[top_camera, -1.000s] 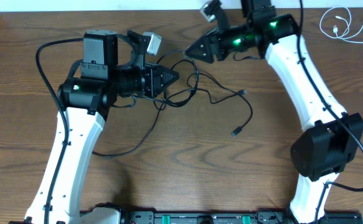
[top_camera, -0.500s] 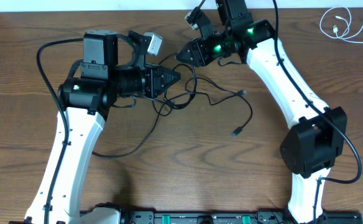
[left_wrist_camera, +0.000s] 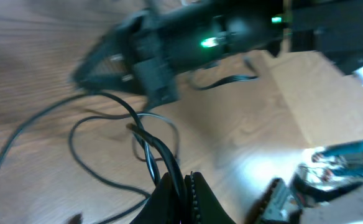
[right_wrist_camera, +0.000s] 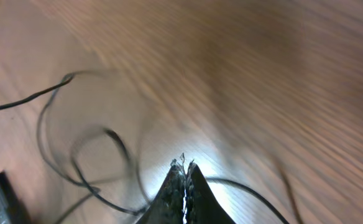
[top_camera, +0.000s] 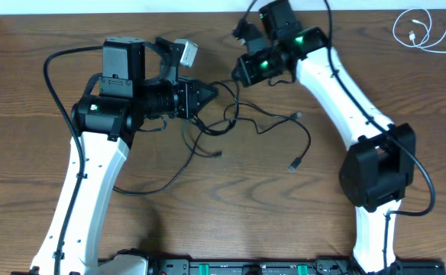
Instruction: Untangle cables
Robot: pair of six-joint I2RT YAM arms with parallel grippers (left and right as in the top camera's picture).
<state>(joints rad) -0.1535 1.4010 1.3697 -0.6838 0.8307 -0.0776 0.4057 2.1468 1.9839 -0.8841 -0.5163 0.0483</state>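
Note:
The black cables (top_camera: 234,116) lie in a loose tangle on the wooden table between the two arms, with plug ends at the right (top_camera: 294,164). My left gripper (top_camera: 208,93) points right and is shut on one black cable (left_wrist_camera: 163,155), which runs out from between its fingertips (left_wrist_camera: 183,183). My right gripper (top_camera: 237,79) hovers just above the tangle's top edge with its jaws shut (right_wrist_camera: 183,167). A black cable (right_wrist_camera: 250,186) passes close behind its fingers; whether it is pinched does not show. A white cable (top_camera: 420,30) lies coiled alone at the far right corner.
The left arm's thick black lead (top_camera: 55,65) loops over the table's left side. A long black strand (top_camera: 158,183) trails toward the front left. The white wall edge (top_camera: 131,6) runs along the back. The right arm's gripper is just beyond the left gripper's tip.
My right arm has swung left toward the tangle and its gripper has closed from open. The strands near it shifted slightly. My left gripper kept its hold.

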